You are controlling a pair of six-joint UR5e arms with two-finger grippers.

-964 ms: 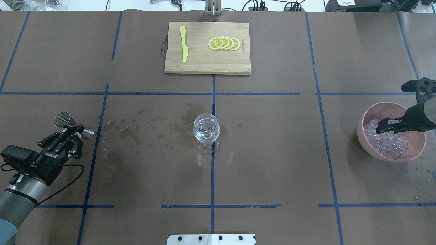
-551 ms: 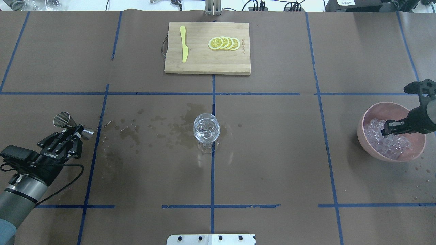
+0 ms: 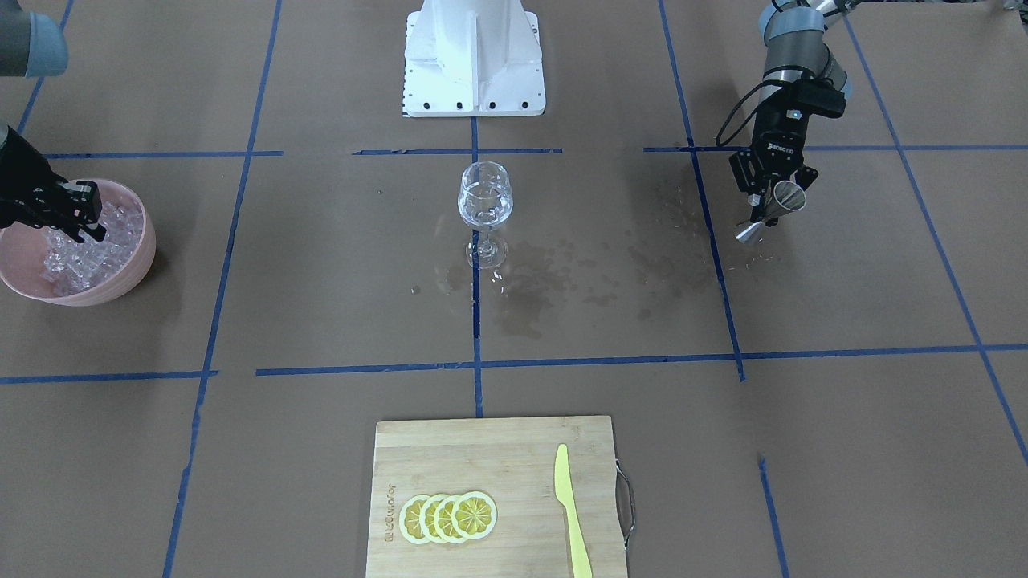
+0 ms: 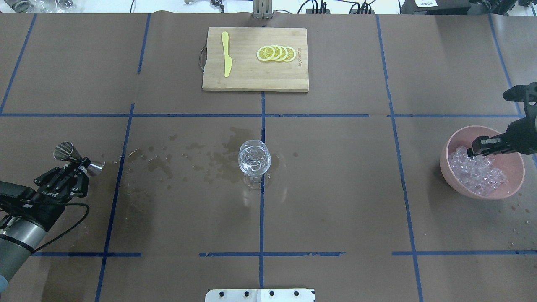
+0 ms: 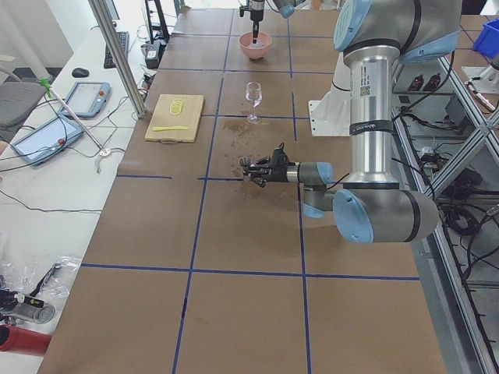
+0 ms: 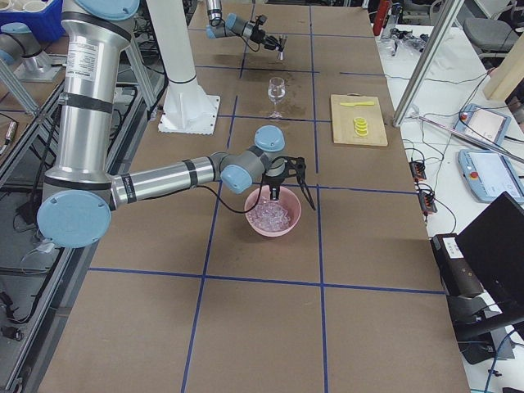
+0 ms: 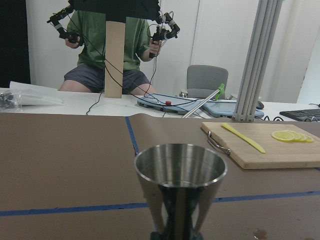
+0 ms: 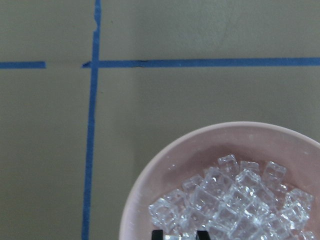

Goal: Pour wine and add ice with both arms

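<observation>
A clear wine glass (image 4: 254,161) stands at the table's middle, with a little clear wine and some glassy cubes in its bowl; it also shows in the front view (image 3: 485,197). My left gripper (image 4: 79,165) is shut on a steel jigger (image 4: 67,153) at the far left, held level, and the left wrist view shows its open cup (image 7: 180,175). My right gripper (image 4: 476,147) hangs over the pink bowl (image 4: 445,157) of ice (image 4: 478,174), shut on an ice cube. Its fingertips (image 8: 157,234) show above the ice (image 8: 235,200).
A wooden cutting board (image 4: 247,79) at the far side carries lemon slices (image 4: 277,53) and a yellow knife (image 4: 226,54). Wet stains (image 4: 188,159) spread left of the glass. The white robot base (image 3: 474,56) stands on the near side of the glass.
My right gripper has closed in the ice and drawn up. My left gripper has pulled back to the left with the jigger.
</observation>
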